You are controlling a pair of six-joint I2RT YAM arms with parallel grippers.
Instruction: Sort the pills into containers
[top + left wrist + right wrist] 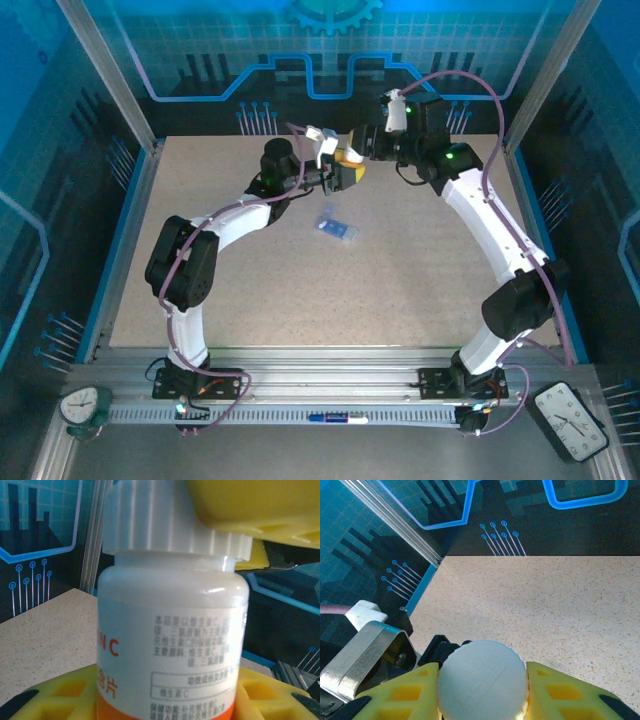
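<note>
A small white plastic bottle (170,605) with an orange band low down is held in the left gripper (165,697). The left gripper is clenched on the bottle's body, and its yellow fingers (65,690) are seen pressed on both sides of the bottle. Small writing is printed on the label.

A white ribbed round cap (160,522) is set on top of the bottle. The cap is grasped by the right gripper (483,690). In the right wrist view, the round top of the cap is seen tight between two yellow fingers (560,692). In the left wrist view, one of these yellow fingers is seen pressed on the right side of the cap.

From above, both grippers are seen close together over the far middle part of the speckled beige table (250,300). The left gripper is reached in from the left and the right gripper from the right.

A small flat see-through blue pill box (336,229) is laid on the table close to the middle. It is placed a little nearer than the two grippers and is not touched by them. Whether its lids are up or down cannot be told, because it looks too small.
</note>
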